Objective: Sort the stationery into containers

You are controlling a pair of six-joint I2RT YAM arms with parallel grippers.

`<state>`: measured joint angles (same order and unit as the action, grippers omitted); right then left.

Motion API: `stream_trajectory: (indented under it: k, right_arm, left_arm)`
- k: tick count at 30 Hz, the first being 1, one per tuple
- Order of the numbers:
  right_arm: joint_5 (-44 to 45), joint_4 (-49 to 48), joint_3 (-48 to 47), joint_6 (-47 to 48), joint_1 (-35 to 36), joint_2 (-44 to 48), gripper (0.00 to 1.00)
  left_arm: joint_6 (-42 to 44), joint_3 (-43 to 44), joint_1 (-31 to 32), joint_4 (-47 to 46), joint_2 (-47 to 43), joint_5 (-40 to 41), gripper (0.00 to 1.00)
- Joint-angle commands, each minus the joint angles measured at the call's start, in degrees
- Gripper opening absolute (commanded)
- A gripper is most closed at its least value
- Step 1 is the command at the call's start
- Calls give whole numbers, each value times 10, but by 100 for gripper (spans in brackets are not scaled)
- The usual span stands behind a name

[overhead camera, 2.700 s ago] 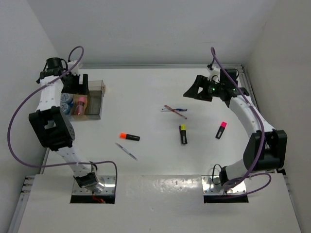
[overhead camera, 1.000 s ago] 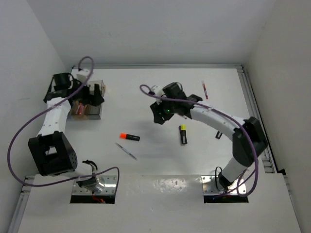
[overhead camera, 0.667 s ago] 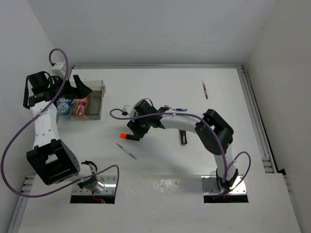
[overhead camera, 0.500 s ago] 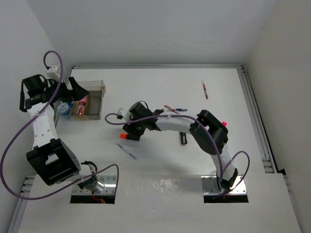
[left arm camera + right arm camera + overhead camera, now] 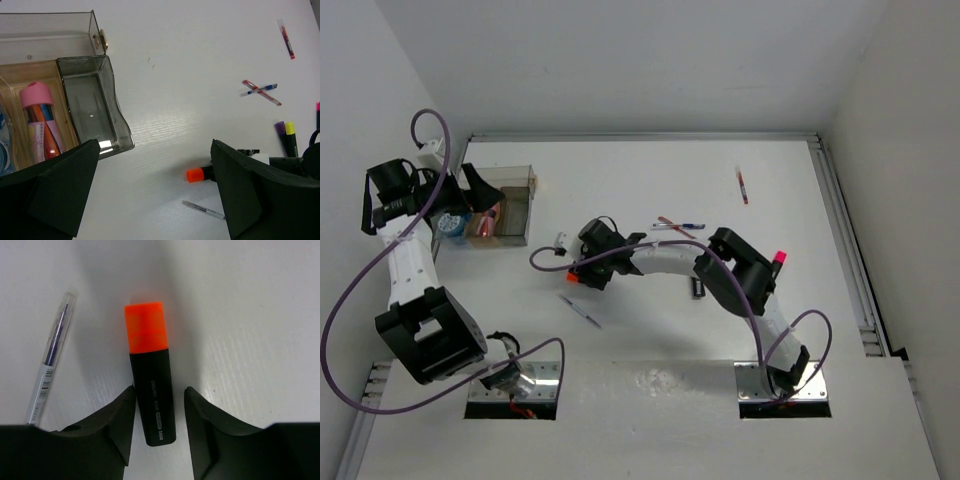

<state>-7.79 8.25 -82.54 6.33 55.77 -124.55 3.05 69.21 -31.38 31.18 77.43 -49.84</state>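
Organiser [image 5: 50, 35], upper left: pink bottle [image 5: 40, 115] in. Right gripper [image 5: 160, 390] jaws apart, straddling orange highlighter [image 5: 150, 370], unclamped. Left gripper [image 5: 155, 145] wide apart. Pens [image 5: 680, 226] loose mid-frame.

Black highlighter [image 5: 150, 395] with orange cap, silvery clear pen [image 5: 50, 362], smoky dark organiser [image 5: 121, 120], pink-capped bottle [image 5: 39, 112], white table [image 5: 250, 315]

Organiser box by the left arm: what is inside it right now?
Pink bottle in the tan compartment, a blue-speckled jar beside it; the dark compartment looks empty. One finger of the left gripper covers the near end.
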Motion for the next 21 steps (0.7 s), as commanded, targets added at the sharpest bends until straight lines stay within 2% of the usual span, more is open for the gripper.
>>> stream_trajectory:
  k: [1, 4, 7, 9, 14, 18, 21]
  right_arm:
    - [25, -13, -2, 25, 6, -6, 37]
    - [27, -17, 22, 21, 5, 11, 29]
    - [26, -23, 49, 1, 0, 52, 10]
    - [18, -20, 62, -9, -7, 94, 1]
    - [-24, 23, 2, -110, -85, 142, 0]
    - [-54, 28, -58, -249, -130, 154, 0]
    - [-55, 23, -88, -309, -139, 152, 0]
  left_arm:
    - [13, -9, -6, -19, -32, -17, 99]
    - [7, -17, -6, -36, -38, -24, 99]
    - [-17, -35, -5, -70, -41, -45, 98]
    - [-43, -49, 1, -92, -41, -57, 97]
    - [-85, -66, 48, -129, -50, -69, 96]
    - [-208, -98, 103, -191, -62, -72, 96]
    - [-268, -103, 158, -232, -55, -68, 95]
